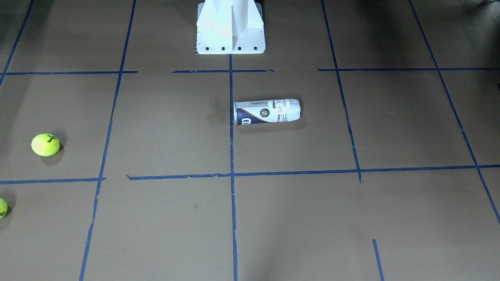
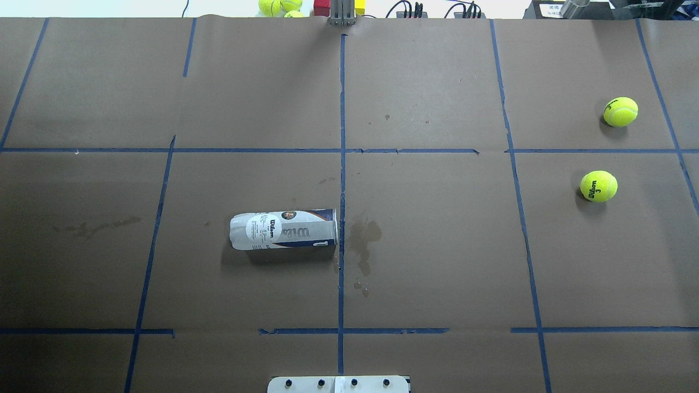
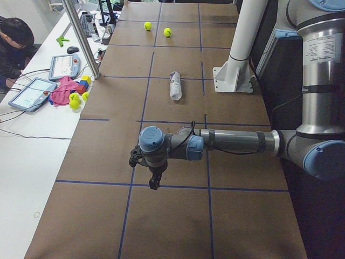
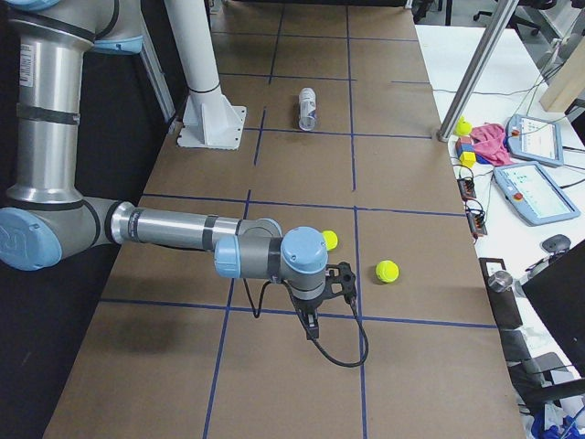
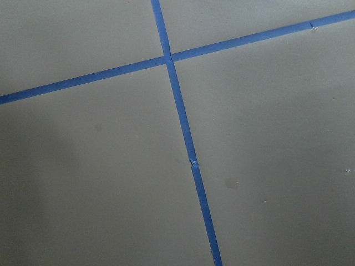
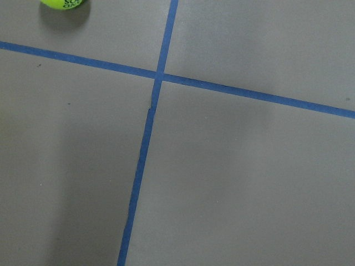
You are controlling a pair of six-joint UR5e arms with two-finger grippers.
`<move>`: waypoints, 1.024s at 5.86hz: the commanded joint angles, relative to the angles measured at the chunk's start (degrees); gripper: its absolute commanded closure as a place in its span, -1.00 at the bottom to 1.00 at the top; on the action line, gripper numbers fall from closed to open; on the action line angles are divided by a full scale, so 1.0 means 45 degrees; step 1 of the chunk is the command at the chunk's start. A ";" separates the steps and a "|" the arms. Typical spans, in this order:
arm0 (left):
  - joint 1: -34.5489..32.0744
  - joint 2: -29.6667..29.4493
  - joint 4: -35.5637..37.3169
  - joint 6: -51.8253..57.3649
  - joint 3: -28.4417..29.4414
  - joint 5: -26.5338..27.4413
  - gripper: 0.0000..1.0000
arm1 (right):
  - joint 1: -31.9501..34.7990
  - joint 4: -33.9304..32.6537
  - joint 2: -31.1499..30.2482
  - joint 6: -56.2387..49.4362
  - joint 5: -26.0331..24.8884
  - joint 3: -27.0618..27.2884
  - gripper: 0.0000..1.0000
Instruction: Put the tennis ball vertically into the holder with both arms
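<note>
The holder (image 2: 284,229) lies flat on its side on the brown bench (image 2: 437,262), close to the middle. One end sits just beside the long blue tape line (image 2: 342,109) that runs down the middle of the bench. The holder is on the robot's left side of that line. I can see its white and dark blue label, but I cannot tell which end is the open one.

Two tennis balls rest far away on the robot's right side. The near tennis ball (image 2: 598,186) has a 3 on it. The far tennis ball (image 2: 620,112) sits a bit further from the robot. They are apart from each other and well apart from the holder.

The left arm (image 3: 237,141) reaches out low over its end of the bench, and the left gripper (image 3: 154,183) points down over the tape lines, holding nothing. The right arm (image 4: 174,229) does the same at the other end, and the right gripper (image 4: 310,327) hangs near the two balls, also with nothing in it. Both grippers look small from the side, so I cannot tell if they are wide or narrow.

The white post (image 1: 230,31) of the robot stands at the bench edge, across from the holder. A person (image 3: 15,46) sits at the side table (image 3: 32,124), where more yellow balls (image 3: 74,100) lie.
</note>
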 commanded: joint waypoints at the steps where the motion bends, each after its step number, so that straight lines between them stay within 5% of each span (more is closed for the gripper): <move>1: 0.0000 -0.0039 -0.0002 -0.0019 -0.0300 -0.0001 -1.00 | -0.0124 0.0000 0.0382 -0.0025 0.0122 0.0155 -1.00; 6: 0.0059 -0.1814 -0.2463 -0.0117 -0.1903 -0.0059 -1.00 | -0.0594 0.0523 0.0600 -0.0006 0.0201 0.0842 -1.00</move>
